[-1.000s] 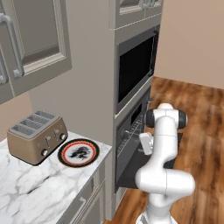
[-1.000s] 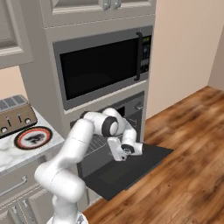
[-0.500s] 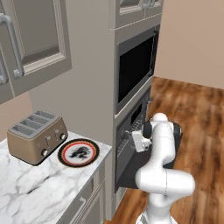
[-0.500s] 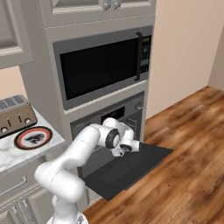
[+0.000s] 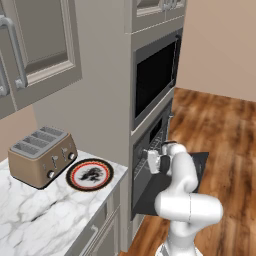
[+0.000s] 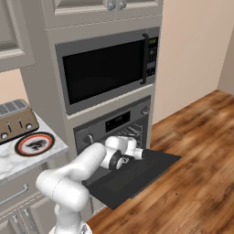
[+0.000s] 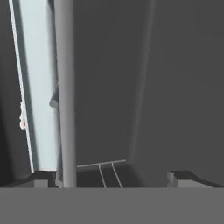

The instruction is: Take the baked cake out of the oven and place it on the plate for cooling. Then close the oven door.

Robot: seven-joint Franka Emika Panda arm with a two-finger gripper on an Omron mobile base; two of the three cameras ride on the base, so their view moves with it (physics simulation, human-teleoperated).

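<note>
Kitchen wall unit, oven (image 6: 119, 125) below the microwave (image 6: 107, 71), oven door (image 6: 137, 171) already dropped flat. Gripper (image 7: 111, 177) is reaching into the cavity, fingers spread wide, nothing between them. A pale tray (image 7: 39, 87) sits at the left of the hand view with a tiny cream-and-red sliver at its edge, possibly the cake (image 7: 22, 116); can't confirm. Plate (image 5: 90, 174) waits on the counter (image 5: 35, 220) beside the toaster (image 5: 41, 154). Pickup, placing, door closing all left. Rack bar (image 7: 64, 92) crosses near the approach.

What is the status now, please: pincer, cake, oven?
Pincer open, empty, pointing into the oven. Oven door down flat. Pale tray ahead on the rack; cake not clearly made out. Plate bare on the counter beside the toaster.
</note>
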